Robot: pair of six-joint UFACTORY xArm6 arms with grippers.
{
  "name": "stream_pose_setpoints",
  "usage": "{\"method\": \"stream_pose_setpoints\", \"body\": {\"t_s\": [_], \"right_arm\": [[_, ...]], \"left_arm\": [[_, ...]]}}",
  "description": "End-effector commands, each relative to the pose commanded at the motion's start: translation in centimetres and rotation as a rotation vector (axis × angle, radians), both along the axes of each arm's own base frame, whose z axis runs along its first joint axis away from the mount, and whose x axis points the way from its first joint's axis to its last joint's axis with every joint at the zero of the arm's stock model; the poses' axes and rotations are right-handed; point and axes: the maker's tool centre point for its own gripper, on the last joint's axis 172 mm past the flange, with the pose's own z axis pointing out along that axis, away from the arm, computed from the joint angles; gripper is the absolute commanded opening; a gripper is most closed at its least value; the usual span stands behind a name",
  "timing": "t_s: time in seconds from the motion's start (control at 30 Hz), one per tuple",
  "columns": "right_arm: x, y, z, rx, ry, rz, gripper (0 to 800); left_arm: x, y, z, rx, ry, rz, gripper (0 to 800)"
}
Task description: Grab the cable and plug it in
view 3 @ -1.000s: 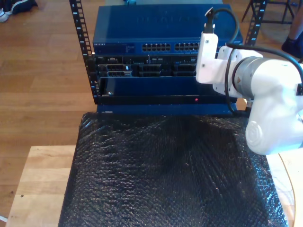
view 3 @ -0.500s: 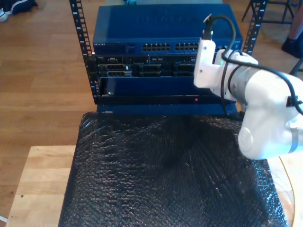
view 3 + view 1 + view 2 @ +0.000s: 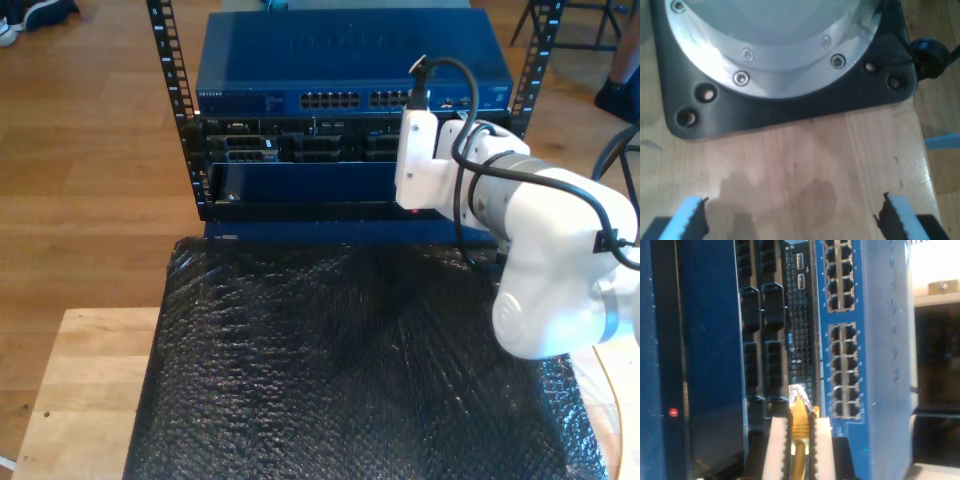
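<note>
Across the exterior view from its left: bare wooden floor, then a metal rack (image 3: 170, 75) holding a blue network switch (image 3: 300, 60) above darker units, with a black padded mat (image 3: 340, 370) spread over a wooden table (image 3: 85, 380) in front, and at the exterior view's right a white robot arm (image 3: 540, 250) reaching toward the rack face. The grabbing half of the task looks done: in the second wrist view, my second gripper (image 3: 799, 440) is clenched on the cable (image 3: 799, 417), its pale fingers (image 3: 775, 445) pinching the yellow boot while the clear plug tip points forward at the equipment. The plug sits in front of the dark panel just beside the switch's block of ports (image 3: 842, 372), not yet in any socket as far as this blurred view lets me judge. What remains is lining the tip up with a port and pushing it home. My first gripper (image 3: 795, 220) is released, jaws wide apart, hanging over bare wood near a black base plate (image 3: 790, 110), grasping nothing.
</note>
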Motion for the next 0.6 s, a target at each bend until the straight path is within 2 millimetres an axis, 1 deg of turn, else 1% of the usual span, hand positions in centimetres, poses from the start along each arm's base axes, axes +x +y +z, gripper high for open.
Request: {"method": "stream_pose_setpoints", "body": {"t_s": [0.13,0.27,0.47,0.6], "right_arm": [[0.3,0.2,-1.2,-0.045,0.003,0.021,0],[0.3,0.1,-1.0,-0.041,-0.025,0.019,0],[0.5,0.2,0.1,-0.031,-0.050,0.017,0],[0.4,0.1,0.3,-0.030,-0.063,0.017,0]], "left_arm": [[0.0,0.0,0.0,0.000,0.000,0.000,800],[0.0,0.0,0.0,0.000,0.001,-0.001,800],[0.0,0.0,0.0,0.000,0.000,0.000,800],[0.0,0.0,0.0,0.000,0.000,0.000,800]]}}
